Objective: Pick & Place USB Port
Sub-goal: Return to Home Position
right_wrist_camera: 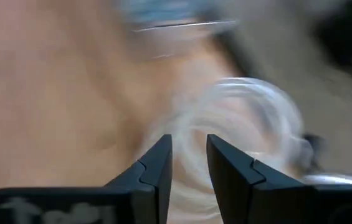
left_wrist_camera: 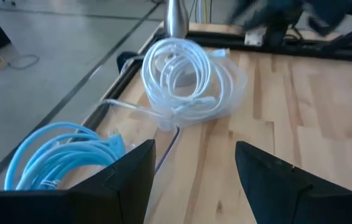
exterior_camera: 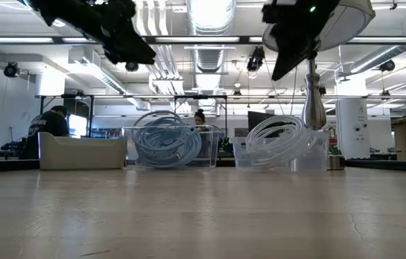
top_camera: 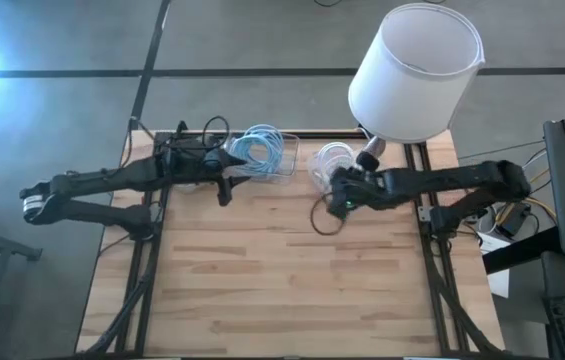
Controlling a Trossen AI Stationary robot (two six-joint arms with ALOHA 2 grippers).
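Two arms work above the table (top_camera: 282,290), and you count two cable coils, two bins holding them, and one lamp (top_camera: 417,70) with a white shade at the far right corner. One light blue cable coil (top_camera: 260,148) sits inside the transparent bin (exterior_camera: 213,147) at the far edge, left of centre. One white cable coil (top_camera: 334,160) sits in the second bin (exterior_camera: 319,152) just beside it, to the right. In the high view the blue coil's long axis runs left to right across the table. In the low view both coils lean rather than lie flat, with their rings facing the camera. You cannot tell which way the connector ends point.

Check the left gripper (left_wrist_camera: 194,148): it hovers at the near side of the transparent bin, fingers spread wide, holding nothing. Check the right gripper (right_wrist_camera: 189,143): it hovers on the near side of the white coil, fingers separated by a narrow gap, holding nothing.

One pale tray (exterior_camera: 80,152) shows left of the bins in the low view.
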